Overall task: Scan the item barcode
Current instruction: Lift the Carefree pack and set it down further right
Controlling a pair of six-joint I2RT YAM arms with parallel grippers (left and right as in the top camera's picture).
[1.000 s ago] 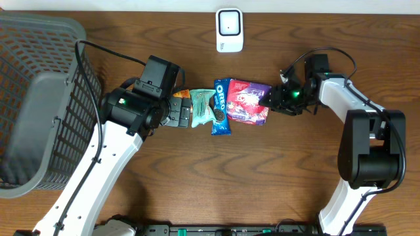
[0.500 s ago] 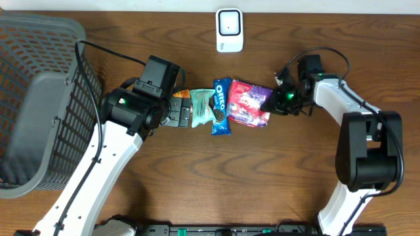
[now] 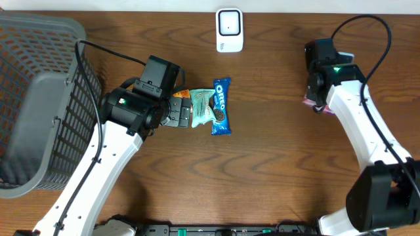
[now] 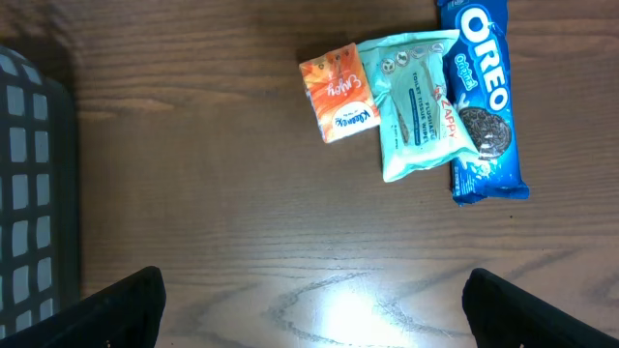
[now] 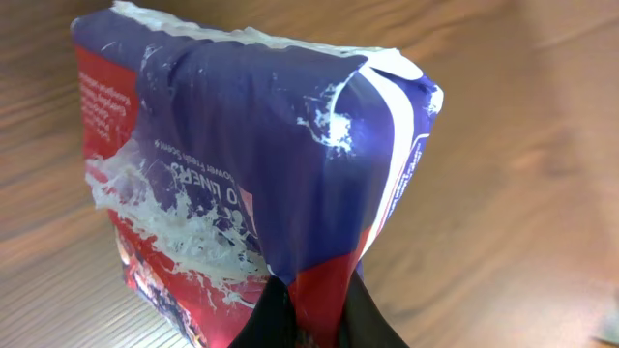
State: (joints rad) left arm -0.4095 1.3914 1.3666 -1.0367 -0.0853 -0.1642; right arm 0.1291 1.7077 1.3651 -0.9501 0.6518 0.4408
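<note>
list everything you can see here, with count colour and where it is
basket: one, grey, left edge of the table
scanner: one, white, top centre
tissue pack: one, orange, mid-table, leftmost of the row
wipes pack: one, mint green, between tissue pack and Oreo pack
Oreo pack: one, blue, right end of the row
pack of liners: one, red and purple, pinched in the right gripper at the right side
table: one, brown wood, under everything
left gripper: one, black, open, over bare table beside the row
right gripper: one, black, shut on the pack of liners
</note>
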